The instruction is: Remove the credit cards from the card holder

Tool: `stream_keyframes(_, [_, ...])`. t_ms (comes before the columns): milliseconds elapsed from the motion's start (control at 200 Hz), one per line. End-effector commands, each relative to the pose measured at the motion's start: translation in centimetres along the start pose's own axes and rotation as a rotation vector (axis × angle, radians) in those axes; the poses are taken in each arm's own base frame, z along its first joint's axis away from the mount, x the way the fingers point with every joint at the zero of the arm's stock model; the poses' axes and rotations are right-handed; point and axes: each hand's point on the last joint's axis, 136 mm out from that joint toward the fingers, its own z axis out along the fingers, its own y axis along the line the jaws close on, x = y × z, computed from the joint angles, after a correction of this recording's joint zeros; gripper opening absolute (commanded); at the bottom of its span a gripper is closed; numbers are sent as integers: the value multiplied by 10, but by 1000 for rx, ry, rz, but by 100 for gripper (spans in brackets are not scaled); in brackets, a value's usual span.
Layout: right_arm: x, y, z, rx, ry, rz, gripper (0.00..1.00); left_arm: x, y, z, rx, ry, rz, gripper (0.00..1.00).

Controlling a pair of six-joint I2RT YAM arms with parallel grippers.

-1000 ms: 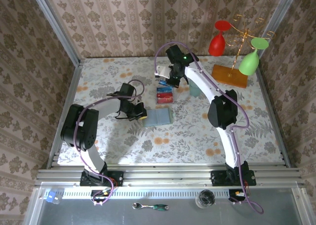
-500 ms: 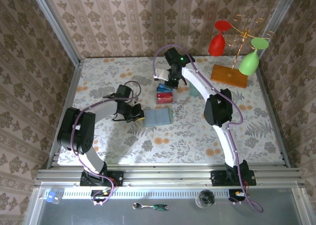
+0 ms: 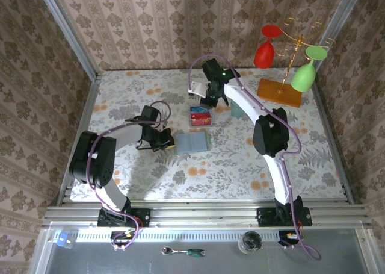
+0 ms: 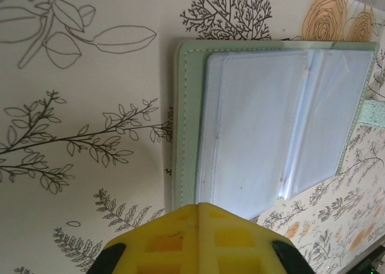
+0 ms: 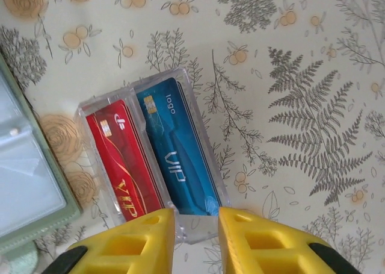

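The card holder (image 3: 194,143) lies open on the floral table, its pale green edge (image 4: 185,123) framing clear sleeves that look empty. My left gripper (image 4: 201,206) is shut, its yellow tips meeting at the holder's near edge (image 3: 170,143); I cannot tell whether they pinch it. Two credit cards, one red (image 5: 123,165) and one blue (image 5: 174,147), lie side by side in a small clear tray (image 5: 201,230). My right gripper (image 5: 197,220) hovers open over the tray's near end (image 3: 207,100) with nothing between its fingers. The holder's corner (image 5: 24,177) shows beside the tray.
A pale teal cup (image 3: 236,109) stands just right of the tray (image 3: 201,115). At the back right, a rack on an orange base (image 3: 280,92) carries a red glass (image 3: 264,51) and a green glass (image 3: 304,75). Metal rails edge the table.
My right gripper's fingers have parted above the tray. The left arm has shifted slightly left.
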Motion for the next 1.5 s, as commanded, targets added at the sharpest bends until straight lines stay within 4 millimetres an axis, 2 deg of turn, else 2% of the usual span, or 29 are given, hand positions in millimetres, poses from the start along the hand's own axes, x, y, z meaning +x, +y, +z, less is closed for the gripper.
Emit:
stream_keyframes(0, [-30,-7,-38,80,-142,166,27,0,-2,-5,19,-18,-1,1])
stream_keyframes(120, [-36,9,-41,66,-194,348,29,0,-4,-3,42,-19,-3,0])
stream_keyframes(275, [-40,38,-34,-3,-219,587,28,0,-5,0,55,-16,-6,0])
stream_keyframes(530, [-28,93,-7,-174,-145,993,26,3,4,8,31,3,-22,0])
stream_keyframes(695, [-28,127,13,-340,-93,1203,24,5,9,12,21,19,-29,0])
stream_keyframes(880, [-33,160,31,-466,-74,1272,25,8,15,15,0,29,-34,0])
stream_keyframes(1030, [-37,176,43,-509,-31,1271,27,9,17,15,-10,30,-32,0])
stream_keyframes(1170, [-42,183,51,-532,-15,1273,26,10,19,16,-15,36,-32,0])
stream_keyframes(1495, [-31,193,71,-519,51,1290,24,8,19,17,-16,40,-31,0])
